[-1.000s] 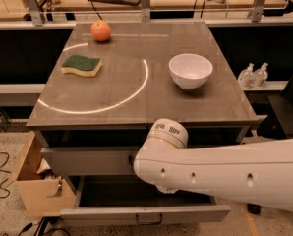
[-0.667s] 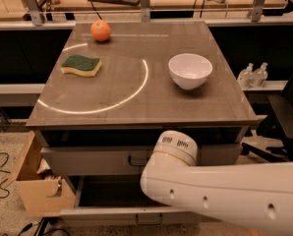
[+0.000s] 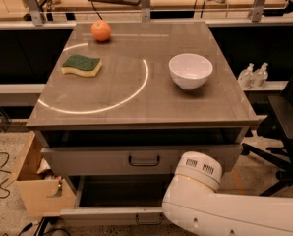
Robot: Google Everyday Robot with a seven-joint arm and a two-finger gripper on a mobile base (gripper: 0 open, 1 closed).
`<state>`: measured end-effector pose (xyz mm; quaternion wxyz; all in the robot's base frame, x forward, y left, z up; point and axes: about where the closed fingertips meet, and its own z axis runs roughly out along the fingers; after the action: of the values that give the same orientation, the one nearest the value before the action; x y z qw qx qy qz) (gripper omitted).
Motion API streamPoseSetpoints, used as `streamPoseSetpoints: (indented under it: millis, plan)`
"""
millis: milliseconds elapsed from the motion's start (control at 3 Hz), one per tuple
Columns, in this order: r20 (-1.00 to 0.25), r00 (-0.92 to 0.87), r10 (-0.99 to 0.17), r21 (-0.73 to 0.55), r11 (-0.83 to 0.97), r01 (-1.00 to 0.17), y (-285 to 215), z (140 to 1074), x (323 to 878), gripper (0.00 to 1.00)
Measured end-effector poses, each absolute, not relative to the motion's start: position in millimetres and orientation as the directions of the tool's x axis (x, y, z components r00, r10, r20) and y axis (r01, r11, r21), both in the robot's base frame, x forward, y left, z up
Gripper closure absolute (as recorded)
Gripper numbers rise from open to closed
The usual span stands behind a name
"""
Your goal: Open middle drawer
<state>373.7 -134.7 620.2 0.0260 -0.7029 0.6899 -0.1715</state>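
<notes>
Speckled floor (image 3: 4,136); black office chair (image 3: 286,119) at right; wooden workbench (image 3: 68,1) behind; warm indoor light.

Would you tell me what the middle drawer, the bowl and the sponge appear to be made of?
Middle drawer: likely painted grey metal, matte, with a thin flat front. Bowl: probably glazed ceramic, white with a soft sheen. Sponge: foam, yellow body under a rough green scouring layer. The gripper is out of view, past the white arm.

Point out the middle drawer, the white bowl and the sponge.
middle drawer (image 3: 107,216), camera view, on its low front.
white bowl (image 3: 190,81), camera view, on its outer wall.
sponge (image 3: 81,63), camera view, on its green top.
claw: out of view; only the arm (image 3: 225,211) shows, bottom right.
</notes>
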Motion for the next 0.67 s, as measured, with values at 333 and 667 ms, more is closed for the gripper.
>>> streamPoseSetpoints:
  millis: [333, 667]
  plan:
    - [0.138, -0.007, -0.99, -0.274, -0.031, -0.961, -134.5, 605.7, 384.8, 1.0]
    - [0.064, -0.002, -0.998, -0.297, -0.017, -0.955, -138.7, 592.9, 399.3, 1.0]
